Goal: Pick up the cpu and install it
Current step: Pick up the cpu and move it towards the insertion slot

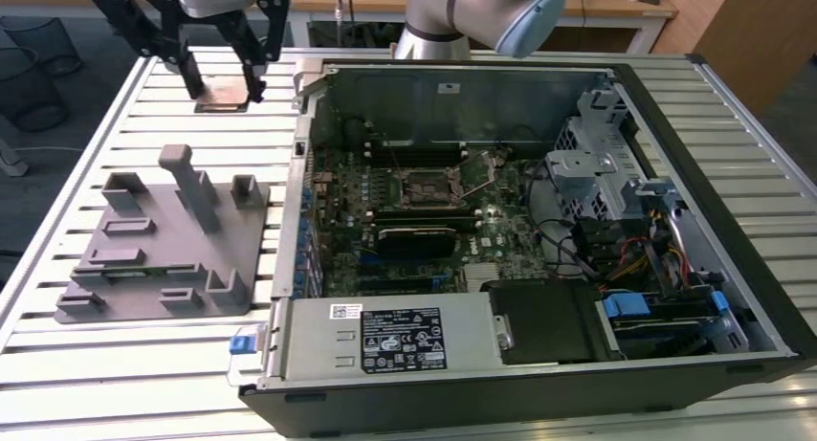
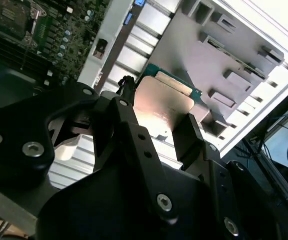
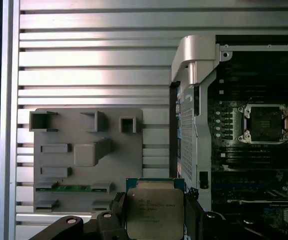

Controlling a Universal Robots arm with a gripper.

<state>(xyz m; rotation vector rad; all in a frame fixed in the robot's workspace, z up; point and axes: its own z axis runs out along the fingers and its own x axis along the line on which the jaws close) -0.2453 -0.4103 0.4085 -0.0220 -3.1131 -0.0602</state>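
The gripper point(image 3: 155, 206) clamps the cpu point(image 3: 155, 215) by opposite edges, level and lid-up, clear of the grey holder tray point(image 3: 83, 150), seemingly to match the flat motherboard socket point(image 3: 265, 122).

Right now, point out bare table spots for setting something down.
In the exterior view, bare slats of the table lie between the grey tray and the nearest edge, and beyond the tray, under the gripper holding the cpu. Inside the computer case is crowded.
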